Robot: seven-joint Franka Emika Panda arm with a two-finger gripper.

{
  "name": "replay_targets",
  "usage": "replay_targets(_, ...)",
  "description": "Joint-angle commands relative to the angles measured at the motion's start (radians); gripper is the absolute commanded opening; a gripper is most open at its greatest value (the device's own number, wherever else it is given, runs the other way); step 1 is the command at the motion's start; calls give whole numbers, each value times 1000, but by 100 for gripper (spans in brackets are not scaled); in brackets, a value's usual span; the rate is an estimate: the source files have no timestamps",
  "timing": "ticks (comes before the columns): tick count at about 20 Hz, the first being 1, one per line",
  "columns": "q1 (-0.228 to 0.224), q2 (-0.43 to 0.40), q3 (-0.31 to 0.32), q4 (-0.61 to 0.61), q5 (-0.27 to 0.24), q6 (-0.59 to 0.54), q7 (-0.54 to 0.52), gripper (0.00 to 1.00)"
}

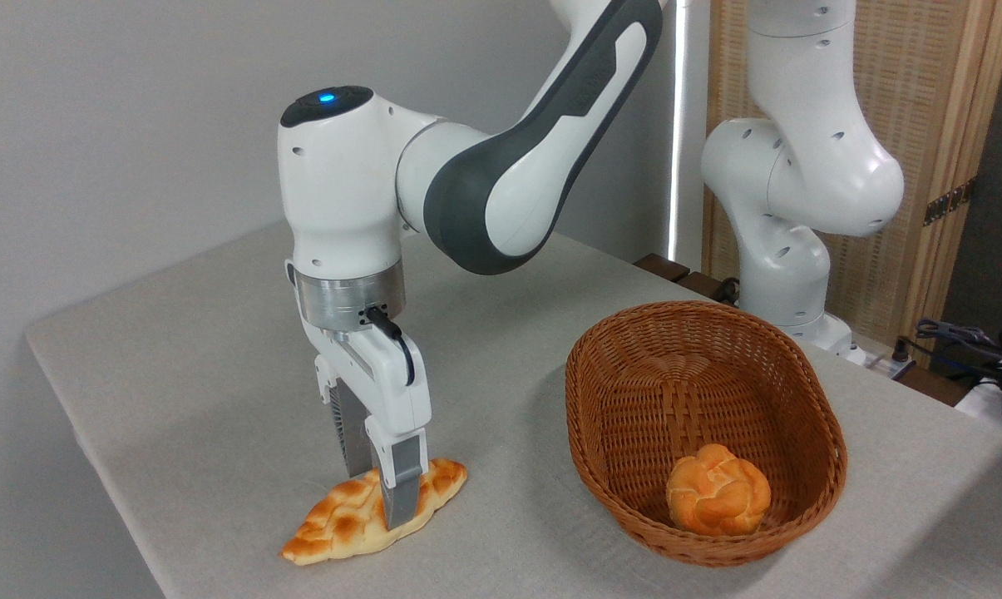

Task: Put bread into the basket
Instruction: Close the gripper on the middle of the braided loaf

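— Bread (343,520) first: where does it lie?

— Flat on the grey desk (176,374), near the front edge, its long axis running from lower left up to the right. It sits well apart from the basket (625,491), which stands to the right on the same desk.

— And the pincer (380,495)?

— Pointing straight down over the right half of the loaf. One finger stands behind the bread, the other in front of it, so the jaws straddle the loaf across its width. The front fingertip reaches down past the crust toward the cloth. The fingers are parted about as wide as the loaf; whether they press on it I cannot tell.

— Anything in the basket?

— A small round knotted roll (717,501), resting on the woven floor toward the near end. The loaf itself is outside, not yet lifted.
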Motion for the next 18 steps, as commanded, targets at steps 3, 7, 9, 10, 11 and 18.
replay_targets(3, 12, -2, -14, -12, 12, 27, -6, 24)
replay_targets(7, 12, -2, -14, -12, 17, 26, -6, 23)
replay_targets(9, 12, -2, -14, -12, 17, 24, -9, 23)
replay_targets(10, 12, -2, -14, -12, 17, 24, -17, 23)
replay_targets(11, 12, -2, -14, -12, 15, 23, -19, 23)
replay_targets(18, 26, -8, -14, -8, 15, 15, -17, 24)
